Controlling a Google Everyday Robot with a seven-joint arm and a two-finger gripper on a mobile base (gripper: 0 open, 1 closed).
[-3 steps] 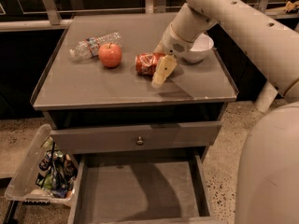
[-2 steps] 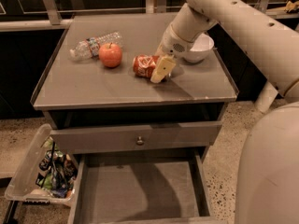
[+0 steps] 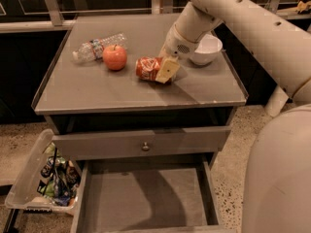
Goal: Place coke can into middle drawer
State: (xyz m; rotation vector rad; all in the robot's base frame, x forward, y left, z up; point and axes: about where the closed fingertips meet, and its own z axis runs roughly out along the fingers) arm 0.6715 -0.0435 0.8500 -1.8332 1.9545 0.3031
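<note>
The coke can [image 3: 147, 67] lies on its side on the grey cabinet top, right of the middle. My gripper [image 3: 166, 71] reaches down from the upper right and sits at the can's right end, its pale tip in front of the can and touching it. The middle drawer [image 3: 146, 198] is pulled out at the bottom of the view, with a bare grey floor and low side walls, directly below and in front of the can.
A red apple [image 3: 115, 57] and a clear plastic bottle [image 3: 97, 46] lie left of the can. A white bowl [image 3: 207, 49] stands behind the gripper. A drawer front with a round knob [image 3: 145, 146] sits above the open drawer. A clear bin [image 3: 36, 181] stands on the floor at left.
</note>
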